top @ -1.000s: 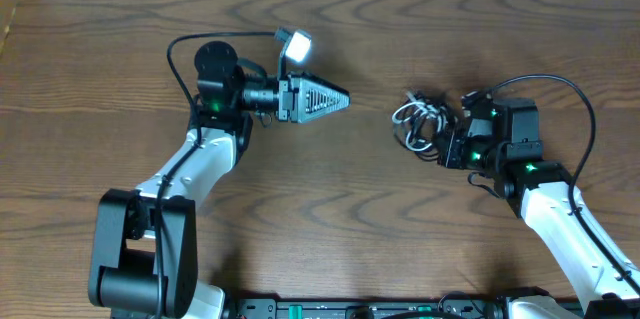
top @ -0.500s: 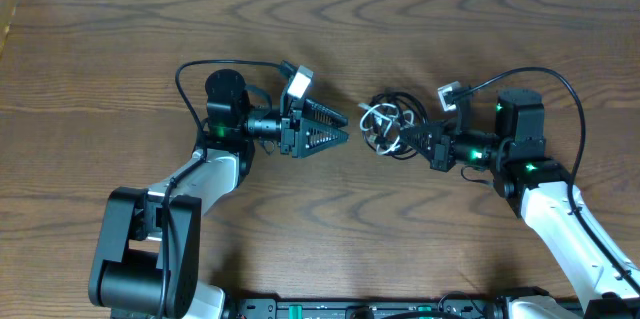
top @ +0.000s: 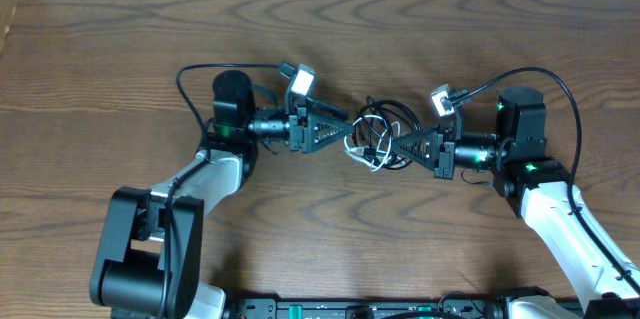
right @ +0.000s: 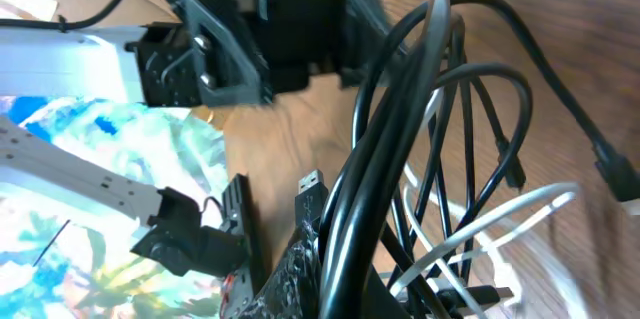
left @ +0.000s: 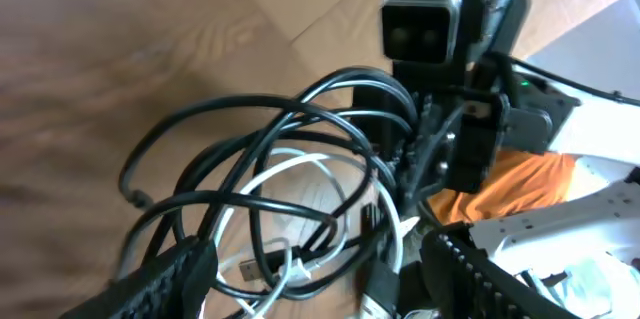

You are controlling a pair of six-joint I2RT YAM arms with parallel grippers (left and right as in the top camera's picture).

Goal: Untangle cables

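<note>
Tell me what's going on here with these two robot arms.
Both arms meet over the middle of the wooden table at a tangled bundle of cables, a black cable and a white cable looped together. The right gripper is shut on the bundle. The left gripper is open, its fingers either side of the loops, not yet closed on them.

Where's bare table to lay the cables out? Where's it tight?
Bare table: the wide strip beyond both arms, and the patch between the two arm bases. Crowded at centre, where left gripper and right gripper face each other at the cables.
</note>
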